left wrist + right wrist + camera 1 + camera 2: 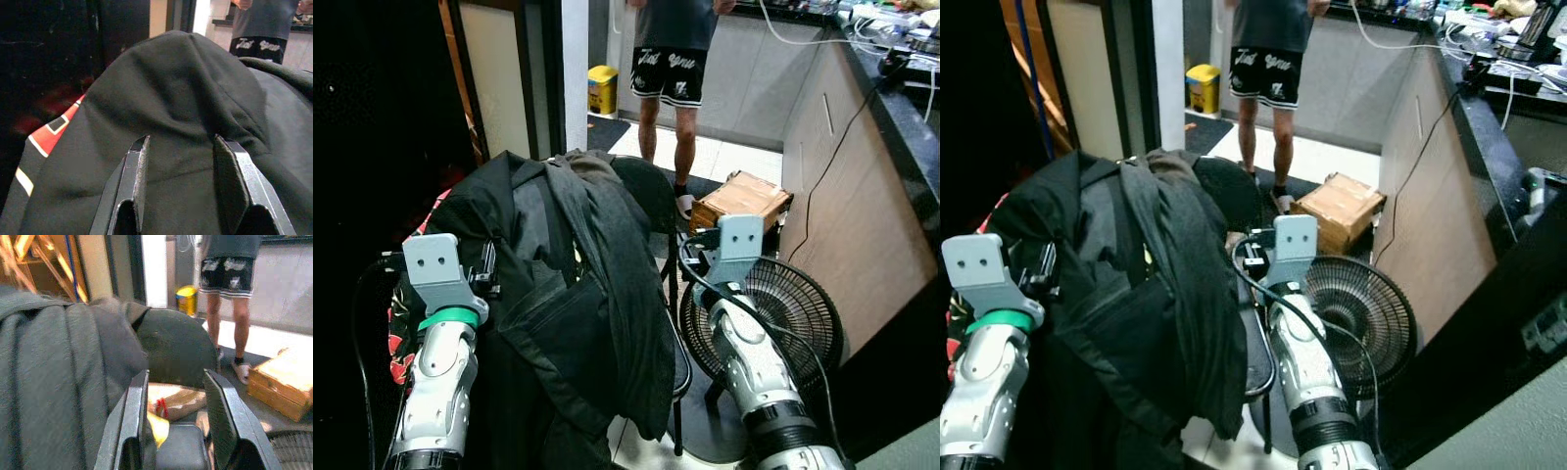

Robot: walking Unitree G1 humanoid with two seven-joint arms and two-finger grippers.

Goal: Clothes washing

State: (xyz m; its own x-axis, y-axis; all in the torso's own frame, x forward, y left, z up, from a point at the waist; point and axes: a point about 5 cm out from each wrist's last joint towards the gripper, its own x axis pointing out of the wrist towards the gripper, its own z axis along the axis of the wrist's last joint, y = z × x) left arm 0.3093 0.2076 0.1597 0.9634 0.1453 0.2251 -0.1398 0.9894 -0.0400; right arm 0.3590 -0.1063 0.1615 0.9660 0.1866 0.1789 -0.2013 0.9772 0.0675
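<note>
A heap of dark clothes (568,274) hangs over a black chair (651,191): a black jacket (186,98) on the left and a grey garment (58,362) draped across the top. A red patterned cloth (401,333) peeks out at the heap's left edge. My left gripper (181,142) is open, its fingers just over the black jacket's fold, holding nothing. My right gripper (176,377) is open beside the heap's right side, pointing at the chair back and seat. A beige packet (178,399) and something yellow (156,428) lie on the seat.
A floor fan (783,304) stands close under my right arm, with a cardboard box (741,199) behind it. A person (671,69) in dark shorts stands ahead by a yellow bin (602,88). A dark counter (901,98) with cables runs along the right.
</note>
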